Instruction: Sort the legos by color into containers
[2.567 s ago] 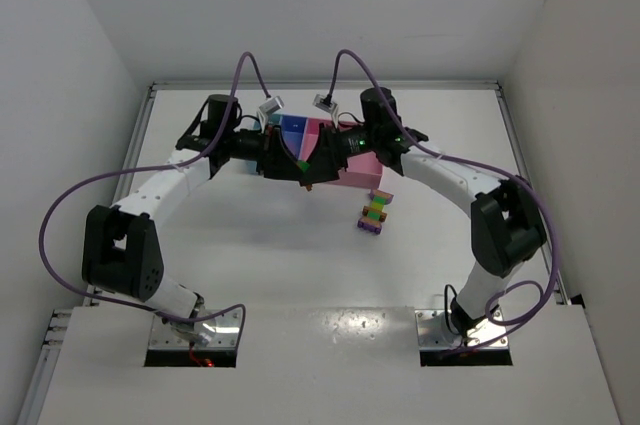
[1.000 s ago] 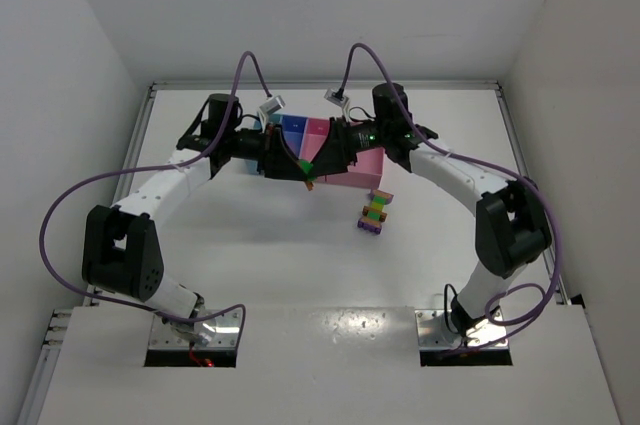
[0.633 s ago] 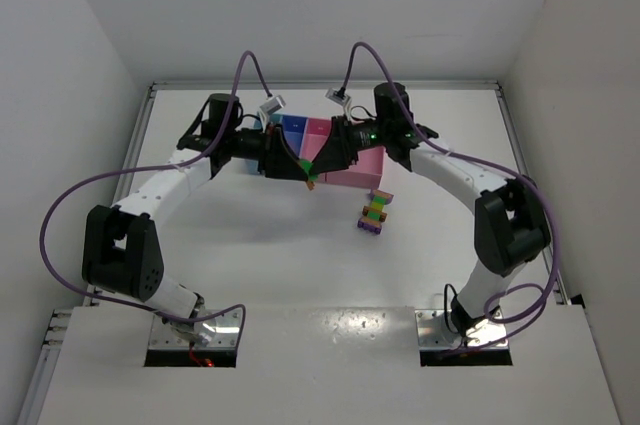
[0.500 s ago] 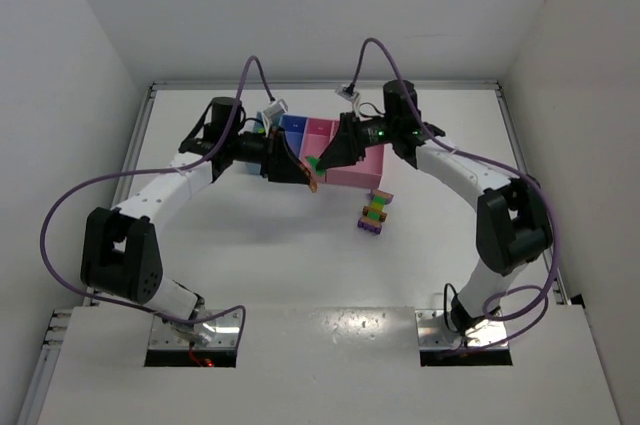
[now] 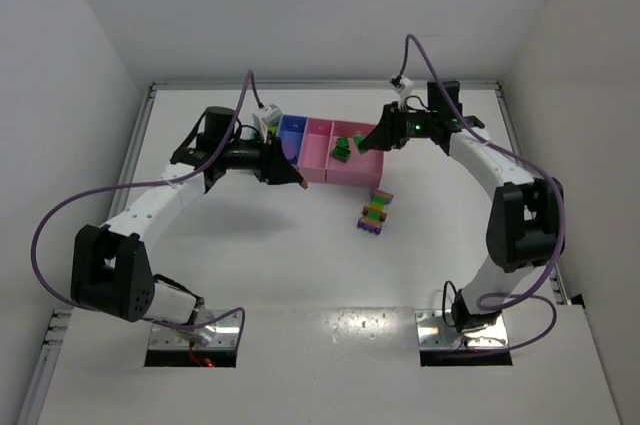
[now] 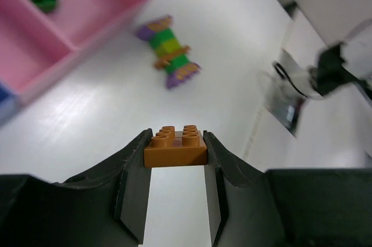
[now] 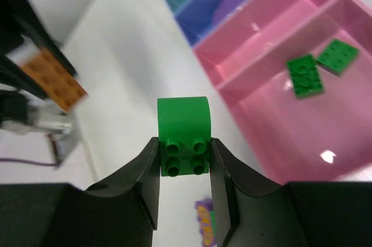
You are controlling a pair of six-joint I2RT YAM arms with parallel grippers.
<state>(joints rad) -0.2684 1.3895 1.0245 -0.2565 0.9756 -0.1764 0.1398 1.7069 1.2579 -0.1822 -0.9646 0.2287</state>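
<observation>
My left gripper (image 5: 292, 178) is shut on an orange brick (image 6: 174, 147), held in front of the containers (image 5: 318, 157). My right gripper (image 5: 367, 142) is shut on a green brick (image 7: 183, 134), held by the wider pink bin (image 7: 302, 125). Two flat green bricks (image 7: 306, 76) lie in that bin, also visible from above (image 5: 343, 148). A purple piece (image 7: 230, 7) lies in the blue bin (image 7: 200, 11). A multicolour strip (image 5: 375, 212) of purple, green, yellow and orange lies on the table in front of the bins; it also shows in the left wrist view (image 6: 170, 53).
The four joined bins stand at the back middle of the white table (image 5: 300, 255). White walls close in the table on the left, back and right. The arm bases sit at the near edge.
The two grippers, close together over the bins' front, have pulled apart. The right one moved back and right with the green brick; the left one stayed nearly in place with the orange brick.
</observation>
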